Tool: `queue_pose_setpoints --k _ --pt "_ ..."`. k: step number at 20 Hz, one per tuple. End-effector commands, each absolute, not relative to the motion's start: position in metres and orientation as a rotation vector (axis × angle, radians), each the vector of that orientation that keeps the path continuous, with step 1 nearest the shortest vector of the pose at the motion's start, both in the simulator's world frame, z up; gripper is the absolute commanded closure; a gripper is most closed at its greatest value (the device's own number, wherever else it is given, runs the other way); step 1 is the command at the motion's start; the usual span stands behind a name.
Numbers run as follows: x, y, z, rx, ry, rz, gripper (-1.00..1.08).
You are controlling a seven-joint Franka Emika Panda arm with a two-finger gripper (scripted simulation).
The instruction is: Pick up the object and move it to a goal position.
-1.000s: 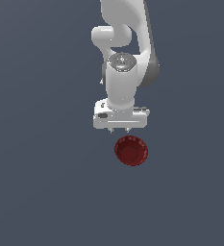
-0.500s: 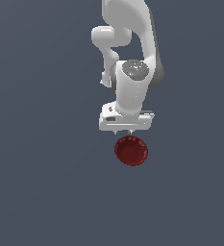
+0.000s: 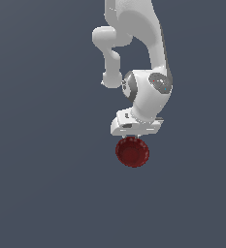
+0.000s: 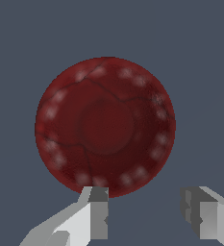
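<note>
The object, a small dark red round bowl (image 3: 132,151) with pale flecks along its rim, lies on the dark grey floor. In the exterior view my white gripper (image 3: 134,137) hangs just above the bowl's far edge, its fingertips mostly hidden by the hand. In the wrist view the bowl (image 4: 105,126) fills the middle of the picture. My gripper (image 4: 144,193) is open, with one finger (image 4: 98,211) at the bowl's rim and the other finger (image 4: 198,211) off to the side of it. Nothing is held between them.
A plain dark grey floor (image 3: 41,184) lies all around the bowl. The white arm (image 3: 148,92) rises above the gripper toward the top of the exterior view.
The hand has moved down and toward the exterior view's right, closer to the bowl, and the wrist has turned. The bowl has stayed where it was.
</note>
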State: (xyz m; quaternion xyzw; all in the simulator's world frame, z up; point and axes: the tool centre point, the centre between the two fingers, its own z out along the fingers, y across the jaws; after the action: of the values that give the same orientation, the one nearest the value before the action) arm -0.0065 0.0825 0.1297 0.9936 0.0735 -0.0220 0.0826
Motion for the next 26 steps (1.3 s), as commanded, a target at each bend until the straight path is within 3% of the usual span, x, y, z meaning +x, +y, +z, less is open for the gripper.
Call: queue_pose_setpoints --k 1,26 --pt "-0.008 0.091 0.122 2.928 0.256 -0.07 -0.2" --pt "-0.009 0.177 0.066 2.62 0.527 0.098 -0.2"
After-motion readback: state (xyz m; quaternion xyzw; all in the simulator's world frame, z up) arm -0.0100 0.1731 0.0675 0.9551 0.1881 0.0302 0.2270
